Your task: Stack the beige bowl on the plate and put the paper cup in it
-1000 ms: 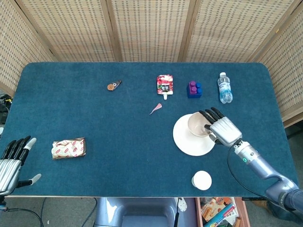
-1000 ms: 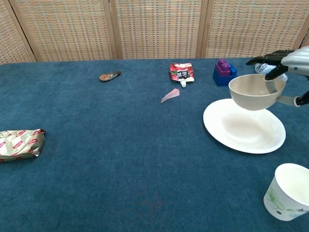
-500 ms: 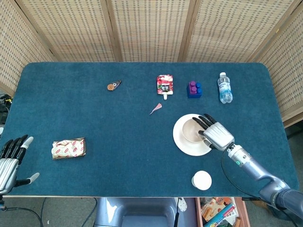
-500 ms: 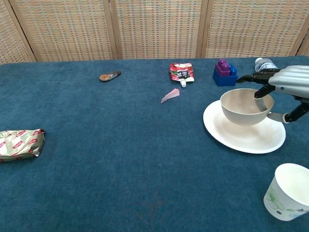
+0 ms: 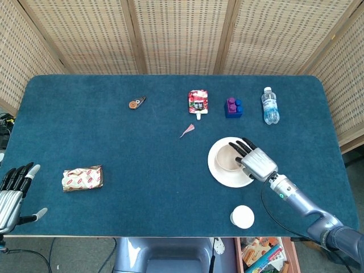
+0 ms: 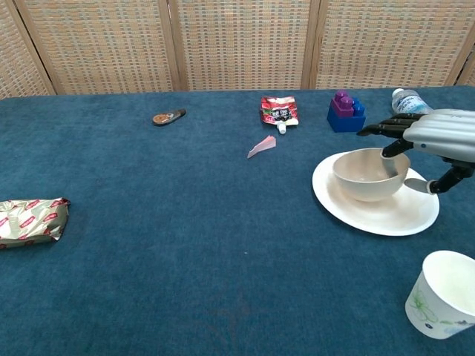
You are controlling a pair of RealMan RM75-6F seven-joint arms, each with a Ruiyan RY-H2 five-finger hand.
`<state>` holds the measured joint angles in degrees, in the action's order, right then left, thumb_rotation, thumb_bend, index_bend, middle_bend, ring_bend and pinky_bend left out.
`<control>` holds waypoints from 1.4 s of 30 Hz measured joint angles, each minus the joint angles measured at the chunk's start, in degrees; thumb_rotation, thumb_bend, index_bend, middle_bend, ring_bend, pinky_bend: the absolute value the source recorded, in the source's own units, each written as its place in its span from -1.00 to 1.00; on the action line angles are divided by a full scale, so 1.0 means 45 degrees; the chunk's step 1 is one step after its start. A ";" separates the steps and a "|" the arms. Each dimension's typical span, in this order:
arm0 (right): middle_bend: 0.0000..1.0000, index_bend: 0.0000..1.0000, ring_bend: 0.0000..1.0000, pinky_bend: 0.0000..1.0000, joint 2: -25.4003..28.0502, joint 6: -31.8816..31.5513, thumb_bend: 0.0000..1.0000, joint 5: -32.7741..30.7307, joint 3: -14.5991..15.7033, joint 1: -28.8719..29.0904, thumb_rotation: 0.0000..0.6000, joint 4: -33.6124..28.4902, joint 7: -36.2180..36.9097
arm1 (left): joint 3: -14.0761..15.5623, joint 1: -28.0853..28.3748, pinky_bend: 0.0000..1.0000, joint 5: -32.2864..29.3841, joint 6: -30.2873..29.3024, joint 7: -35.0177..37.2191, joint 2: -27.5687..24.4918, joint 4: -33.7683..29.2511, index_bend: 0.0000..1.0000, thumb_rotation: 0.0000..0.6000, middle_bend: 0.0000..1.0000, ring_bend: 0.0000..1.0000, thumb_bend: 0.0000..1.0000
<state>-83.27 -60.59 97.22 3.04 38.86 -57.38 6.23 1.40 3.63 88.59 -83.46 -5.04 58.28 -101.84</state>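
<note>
Beige bowl [image 6: 369,175] seated on plate [image 6: 404,217], right half of tabletop [image 5: 114,159]; right hand [image 5: 259,164] fingers hooked on rim, not released. Paper cup [image 6: 444,294] untouched at near edge. Left hand [image 5: 12,196] idle, fingers apart.

Head view: high above the near edge of the worktop [image 5: 114,153], looking steeply down; whole blue surface in frame, wicker screen [image 5: 182,34] beyond its far edge. Chest view: low, near the worktop's [image 6: 148,222] front edge, angled down over the tabletop toward the screen [image 6: 237,44], much closer. Both views share the plate [image 5: 219,176] [image 6: 375,215] and the far-edge clutter.
</note>
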 measured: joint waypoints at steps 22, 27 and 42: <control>-1.00 -0.82 -1.00 -0.98 0.3361 -0.3214 -0.40 0.1314 0.0913 -0.1388 1.00 -0.2875 -0.0333 | 0.0053 -0.0042 -1.00 0.0138 -0.0096 0.0049 -0.0030 0.0004 -1.00 1.00 -1.00 -1.00 -1.00; -1.00 -0.76 -1.00 -0.98 0.3696 -0.4189 -0.40 0.2498 0.1786 -0.2025 1.00 -0.2931 -0.0273 | 0.0051 -0.0093 -1.00 0.0198 -0.0223 0.0054 -0.0025 0.0045 -1.00 1.00 -1.00 -1.00 -1.00; -1.00 -0.62 -1.00 -0.98 0.3014 -0.6945 -0.40 0.5390 0.3470 -0.3594 1.00 -0.0611 -0.0182 | 0.0098 -0.0111 -1.00 0.0297 -0.0228 -0.0293 0.0121 0.0039 -1.00 1.00 -1.00 -1.00 -1.00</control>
<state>-69.70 -91.84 121.48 18.65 22.69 -60.13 5.41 1.84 3.13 89.92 -84.49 -6.36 58.82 -101.66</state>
